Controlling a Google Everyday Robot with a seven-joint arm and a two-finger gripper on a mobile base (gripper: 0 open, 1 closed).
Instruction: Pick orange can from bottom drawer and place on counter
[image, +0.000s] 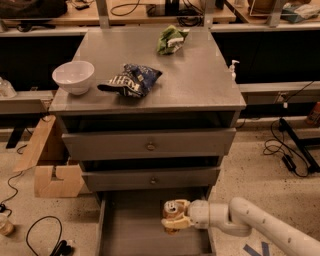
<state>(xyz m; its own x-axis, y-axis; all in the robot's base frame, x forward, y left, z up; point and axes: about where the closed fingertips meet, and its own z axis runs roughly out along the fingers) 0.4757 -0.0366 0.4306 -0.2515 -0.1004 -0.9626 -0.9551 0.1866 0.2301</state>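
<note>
Grey bottom drawer (131, 231) lies open so the end effector (176, 217), clamped around the orange can (172, 208), could lift it out.

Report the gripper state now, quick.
The gripper: closed on the orange can, above the open bottom drawer.

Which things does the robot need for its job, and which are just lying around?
For the job: small orange drink can, held by the gripper at the open grey metal bottom drawer; flat grey metal counter.
Just lying about: round white bowl, crumpled dark blue snack bag, green packet, brown cardboard box.
</note>
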